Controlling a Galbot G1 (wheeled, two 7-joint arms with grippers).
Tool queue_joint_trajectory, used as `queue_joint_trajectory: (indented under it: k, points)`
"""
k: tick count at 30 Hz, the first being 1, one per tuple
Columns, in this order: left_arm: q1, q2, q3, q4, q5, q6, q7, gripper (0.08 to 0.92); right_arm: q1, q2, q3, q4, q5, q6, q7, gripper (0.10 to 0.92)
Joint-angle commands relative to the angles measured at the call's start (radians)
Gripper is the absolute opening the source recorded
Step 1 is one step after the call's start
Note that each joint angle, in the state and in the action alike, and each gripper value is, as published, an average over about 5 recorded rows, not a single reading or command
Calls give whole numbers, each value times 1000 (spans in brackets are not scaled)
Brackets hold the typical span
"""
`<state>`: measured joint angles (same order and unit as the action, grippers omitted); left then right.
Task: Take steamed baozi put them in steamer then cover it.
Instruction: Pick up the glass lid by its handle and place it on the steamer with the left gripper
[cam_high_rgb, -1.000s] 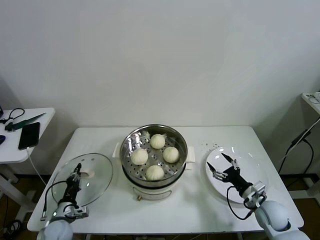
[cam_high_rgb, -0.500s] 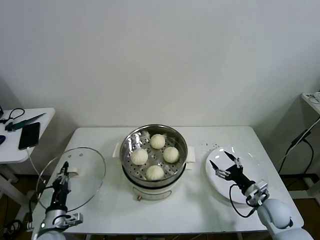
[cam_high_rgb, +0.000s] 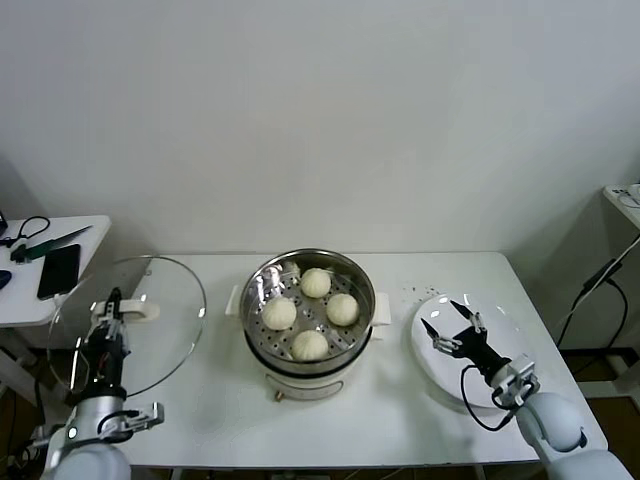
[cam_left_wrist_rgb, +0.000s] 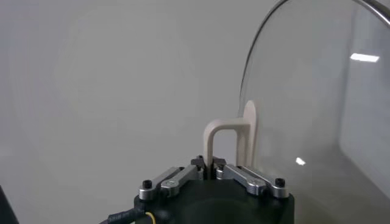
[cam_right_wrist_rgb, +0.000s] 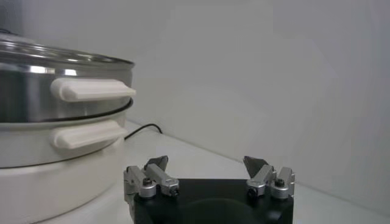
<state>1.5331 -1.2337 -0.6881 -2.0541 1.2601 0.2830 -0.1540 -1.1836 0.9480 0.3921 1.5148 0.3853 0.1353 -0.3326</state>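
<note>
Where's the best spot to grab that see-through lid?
By the white handle at the middle of the glass lid. It sticks out as a thin loop, so fingers can pinch it from the handle side. The left gripper holds it exactly there; the glass and rim look too slippery.

— Setting?
— I log it as a test room staged as a kitchen. Item: plain white wall (cam_high_rgb: 320, 120). Item: white desk (cam_high_rgb: 400, 400) before me. Item: electric steamer (cam_high_rgb: 308, 310), white plate (cam_high_rgb: 500, 375). Item: side table (cam_high_rgb: 40, 290) bearing phone (cam_high_rgb: 58, 270) and loose cables (cam_high_rgb: 25, 232).
— Domestic?
— No cupboards or sink visible; I cannot tell.
</note>
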Motion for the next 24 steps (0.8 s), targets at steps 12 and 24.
queue_joint_trajectory:
  k: [12, 24]
  points:
    - [-454, 154, 622, -97, 131, 454, 420, 147, 45, 5, -32, -30, -24, 1, 33, 823]
    - [-532, -102, 765, 62, 293, 475, 497, 147, 18, 5, 17, -44, -22, 18, 34, 823]
